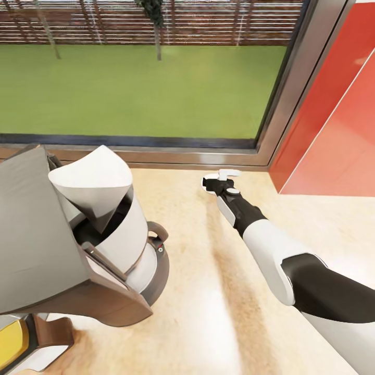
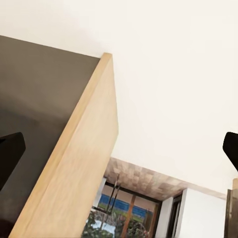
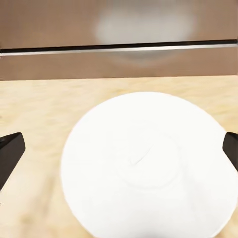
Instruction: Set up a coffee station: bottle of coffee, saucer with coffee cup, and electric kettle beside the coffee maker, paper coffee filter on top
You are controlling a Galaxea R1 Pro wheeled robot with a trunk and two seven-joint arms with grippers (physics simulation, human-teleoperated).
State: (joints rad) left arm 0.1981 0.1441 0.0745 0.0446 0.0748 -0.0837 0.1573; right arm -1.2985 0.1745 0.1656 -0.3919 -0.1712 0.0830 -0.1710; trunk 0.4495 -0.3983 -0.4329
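The grey coffee maker [image 1: 36,239] stands at the left of the kitchen countertop [image 1: 208,291]. A white paper coffee filter [image 1: 94,182] sits as a cone on top of it. My right arm reaches toward the window. The right gripper [image 1: 221,179] hovers over the white saucer [image 3: 148,163], which lies flat on the worktop. Both dark fingertips [image 3: 10,151] stand far apart at either side of the plate, open and not touching it. A yellow lid [image 1: 10,338], apparently the bottle of coffee, peeks in at the lower left corner. The left gripper [image 2: 119,148] is open and points at the ceiling.
A large window [image 1: 140,88] with a lawn behind it runs along the counter's back edge, on a brown sill [image 1: 198,159]. A red wall [image 1: 333,130] closes the right side. In the left wrist view, a wooden panel edge [image 2: 84,158] crosses below a white ceiling.
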